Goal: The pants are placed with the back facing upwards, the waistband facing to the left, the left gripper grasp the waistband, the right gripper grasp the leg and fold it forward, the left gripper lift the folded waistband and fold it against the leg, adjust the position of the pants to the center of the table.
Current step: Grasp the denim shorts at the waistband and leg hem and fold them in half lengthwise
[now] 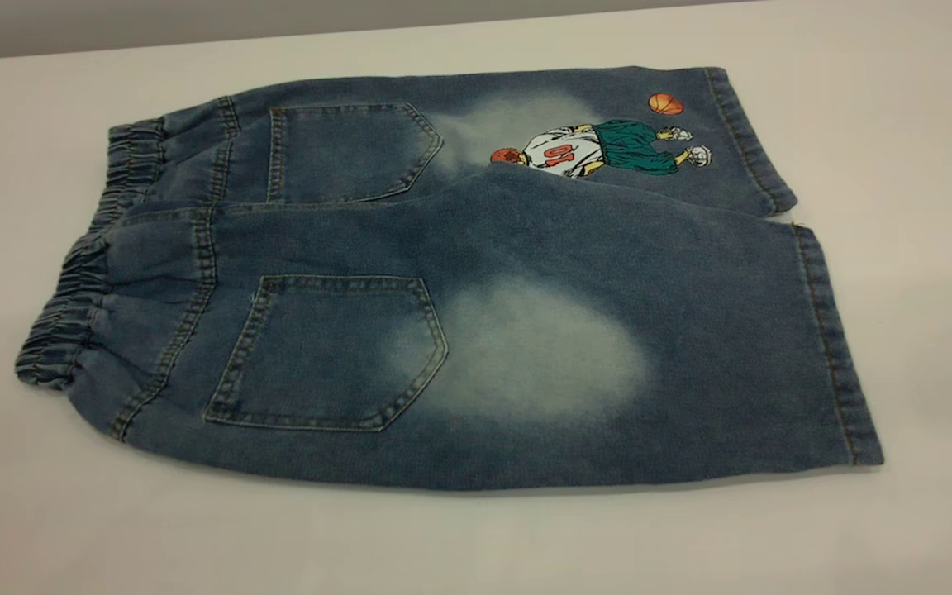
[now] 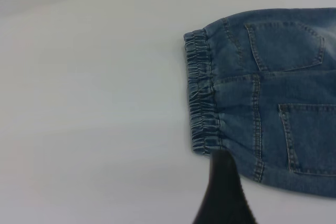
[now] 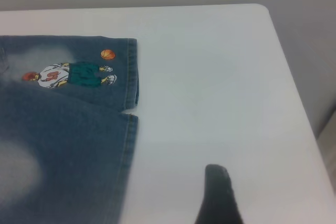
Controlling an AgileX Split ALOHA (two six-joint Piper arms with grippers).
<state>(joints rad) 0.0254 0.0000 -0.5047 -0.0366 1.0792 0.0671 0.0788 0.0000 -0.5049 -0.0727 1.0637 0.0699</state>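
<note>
The blue denim pants (image 1: 459, 281) lie flat on the white table (image 1: 922, 124), back side up, both patch pockets showing. The ruched waistband (image 1: 71, 289) points left. The leg (image 1: 608, 355) with the large pale oval patch is the nearer one, and it partly overlaps the far leg with the basketball-player print (image 1: 600, 149). Neither gripper appears in the exterior view. In the left wrist view, a dark part of my left gripper (image 2: 223, 182) sits just off the near corner of the waistband (image 2: 202, 93). My right gripper (image 3: 218, 192) is over bare table, apart from the leg's hem (image 3: 128, 166).
The table's far edge (image 1: 195, 41) runs behind the pants. In the right wrist view the table's rounded corner (image 3: 262, 10) and side edge lie beyond the hems. Bare white surface surrounds the pants on all sides.
</note>
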